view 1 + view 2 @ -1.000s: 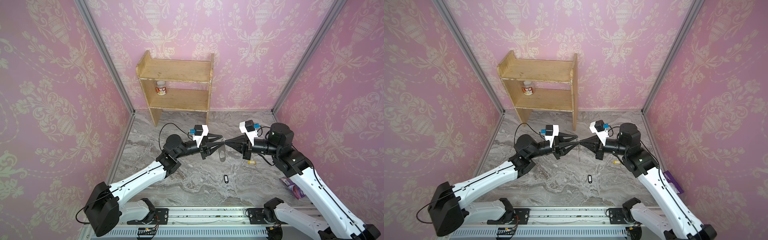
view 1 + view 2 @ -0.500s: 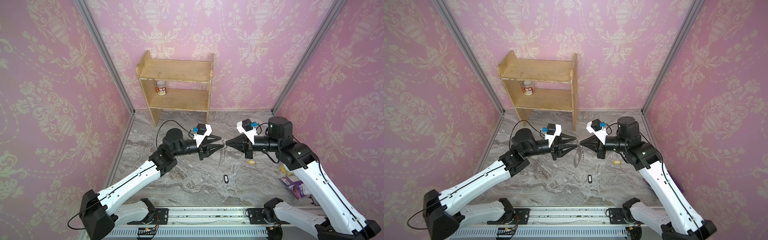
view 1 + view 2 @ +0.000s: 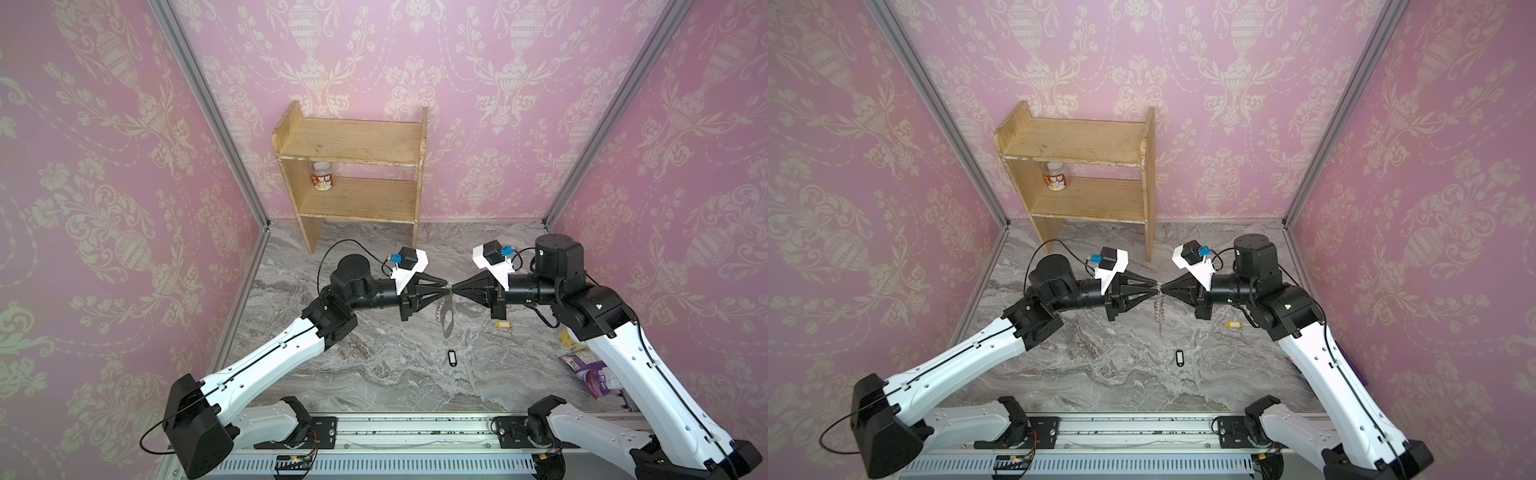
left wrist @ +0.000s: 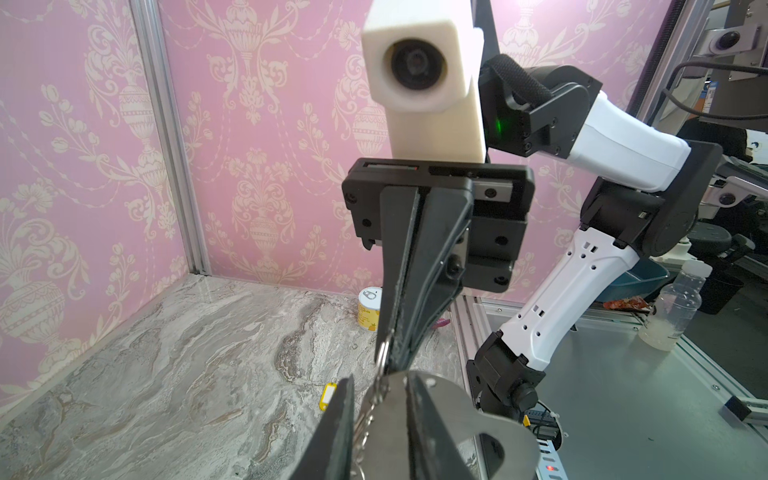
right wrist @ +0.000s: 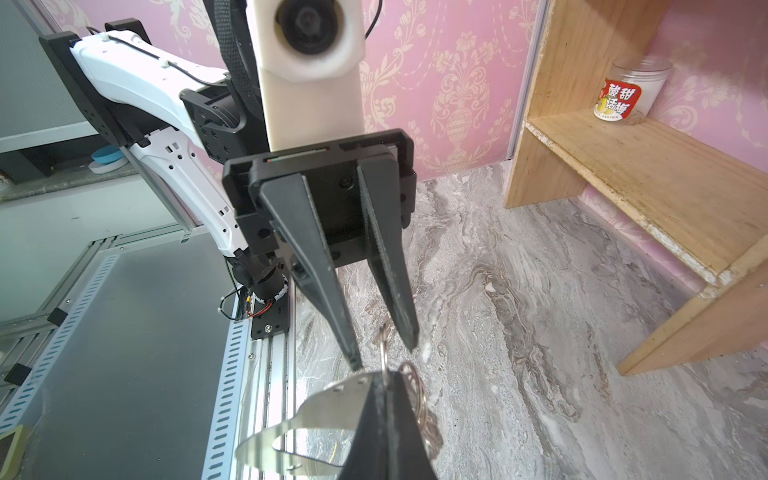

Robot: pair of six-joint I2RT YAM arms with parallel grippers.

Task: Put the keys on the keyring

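Three walls counted, all papered in pink with a pale urn-and-garland pattern, joined by two bare metal corner posts. Below, found one flat surface (image 3: 374, 374) printed like grey veined marble, smooth and faintly glossy. At the back, saw one shelf unit (image 3: 353, 141) of raw pale wood with two boards, and one clear red-labelled jar (image 3: 322, 176) on the lower board. Counted two arms, white shells over black joints, meeting tip to tip in mid-air above the middle. Found the right gripper (image 3: 454, 289) pressed together on the keyring (image 3: 446, 320), a flat dull metal plate with a slot, hanging below the tips clear of the surface, with small wire rings bunched along one edge. Found the left gripper (image 3: 447, 288) slightly spread, with one wire ring between its fingers; could not tell whether touching. Counted two keys, both flat on the marble and well apart: one yellow tag (image 3: 503, 324) near the right arm, one black tag (image 3: 452, 358) with a pale window nearer the front rail. Also saw one crumpled purple wrapper (image 3: 590, 372) beside the right arm.
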